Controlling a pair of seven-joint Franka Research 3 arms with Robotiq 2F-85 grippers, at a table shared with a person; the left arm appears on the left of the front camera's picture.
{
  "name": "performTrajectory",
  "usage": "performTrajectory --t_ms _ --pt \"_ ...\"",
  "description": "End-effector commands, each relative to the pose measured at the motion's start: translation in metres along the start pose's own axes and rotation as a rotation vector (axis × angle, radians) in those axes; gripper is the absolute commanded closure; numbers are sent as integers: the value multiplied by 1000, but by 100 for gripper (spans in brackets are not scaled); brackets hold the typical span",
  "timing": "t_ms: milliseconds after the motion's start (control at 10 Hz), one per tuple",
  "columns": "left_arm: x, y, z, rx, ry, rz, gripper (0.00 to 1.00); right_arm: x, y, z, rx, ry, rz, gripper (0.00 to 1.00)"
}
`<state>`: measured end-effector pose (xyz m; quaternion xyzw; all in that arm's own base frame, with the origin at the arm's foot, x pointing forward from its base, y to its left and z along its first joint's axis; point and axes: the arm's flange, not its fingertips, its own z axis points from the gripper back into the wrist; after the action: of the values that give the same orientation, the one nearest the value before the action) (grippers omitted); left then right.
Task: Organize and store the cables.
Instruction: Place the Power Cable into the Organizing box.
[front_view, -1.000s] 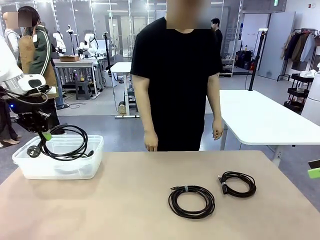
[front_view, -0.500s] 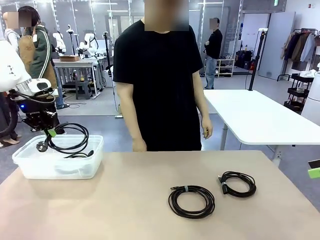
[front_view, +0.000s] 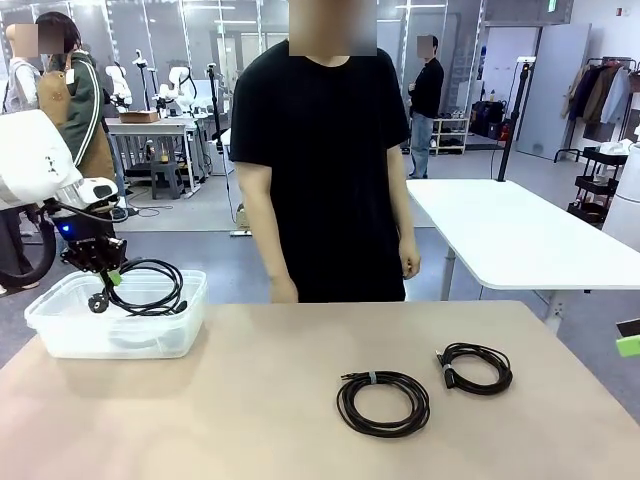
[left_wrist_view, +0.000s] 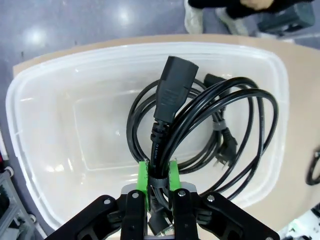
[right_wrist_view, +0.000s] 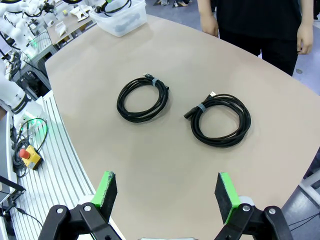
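The left gripper (front_view: 113, 275) is clamping narrowly on a coiled black power cable (front_view: 150, 290) and hanging it over a clear plastic bin (front_view: 60, 335) at the robot's left end of the bench (front_view: 250, 420). In the left wrist view the gripper (left_wrist_view: 159, 175) is pinching several strands of the power cable (left_wrist_view: 210, 115) between its green pads (left_wrist_view: 144, 176), with the block-shaped socket connector (left_wrist_view: 172, 90) sticking up past the fingers and the round plug (left_wrist_view: 226, 146) dangling on the near side of the pads. The loops are sitting inside the outline of the bin (left_wrist_view: 50, 100); whether they are touching its floor I cannot tell.

Two more cables are lying flat on the bench, well apart from the bin. The larger coil (front_view: 383, 402) is resting near the middle, with a pale band at its far edge. The smaller coil (front_view: 477, 367) is lying just to its right and a little closer to the person (front_view: 320, 150), with its plug ends at the left of the loop. The two coils are not touching.

The right gripper (right_wrist_view: 167, 192) is standing wide apart and holding nothing, hovering above the bench (right_wrist_view: 125, 165) and looking down at the larger coil (right_wrist_view: 143, 99) and the smaller coil (right_wrist_view: 220, 120). One of its green pads (front_view: 628, 346) is showing at the right edge of the front view.

The person is standing at the far side, arms hanging down, hands off the bench.
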<state>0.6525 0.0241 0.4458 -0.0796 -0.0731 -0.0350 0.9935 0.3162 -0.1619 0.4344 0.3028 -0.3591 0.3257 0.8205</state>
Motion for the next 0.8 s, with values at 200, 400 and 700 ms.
performTrajectory --t_ms 200,400,700 --pt "4 8 -19 -10 -14 37 81 0 -2 -1 2 -19 12 0" --pt "0 9 -18 6 -19 46 62 0 -2 -1 2 -19 12 0" --pt "-3 8 -14 2 -23 40 11 0 -2 -1 2 -19 12 0"
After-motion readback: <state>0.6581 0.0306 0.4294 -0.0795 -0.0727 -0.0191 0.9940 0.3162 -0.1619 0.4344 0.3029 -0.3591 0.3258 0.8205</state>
